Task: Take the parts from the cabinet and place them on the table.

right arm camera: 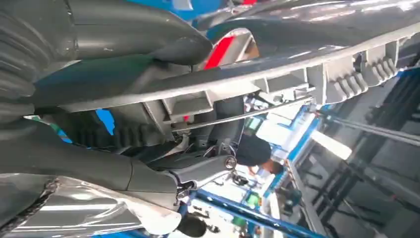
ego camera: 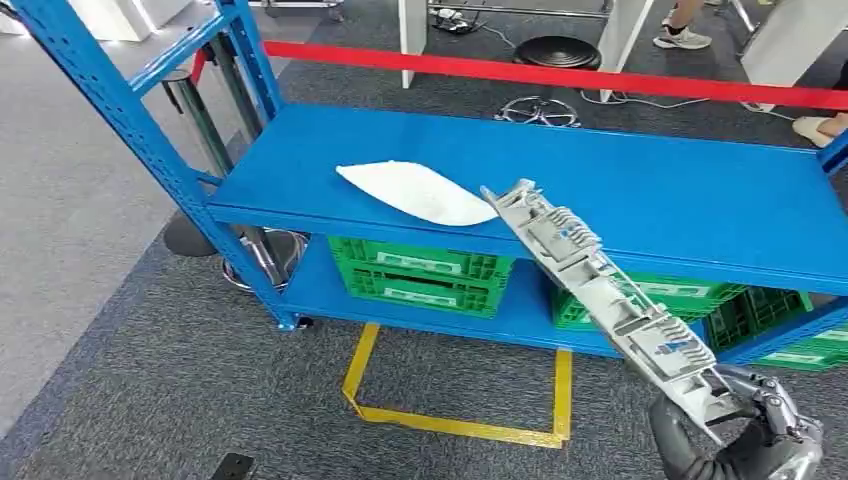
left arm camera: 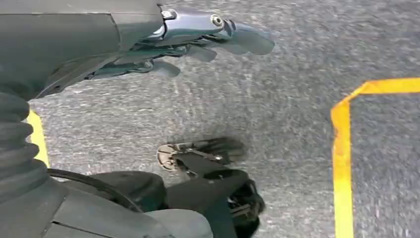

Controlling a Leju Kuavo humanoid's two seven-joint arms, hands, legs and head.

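A long grey ribbed plastic part slants from the lower right up to the front edge of the blue shelf. My right hand grips its lower end at the bottom right. The same grey part crosses the right wrist view, with the thumb and fingers of my right hand wrapped around it. A flat white part lies on the shelf top, left of the grey part's tip. My left hand hangs over the grey carpet, fingers loosely extended, holding nothing.
Green crates fill the lower shelf. A yellow tape square marks the carpet in front. A red barrier tape runs behind the shelf, with stools and a person's feet beyond. The blue upright stands at left.
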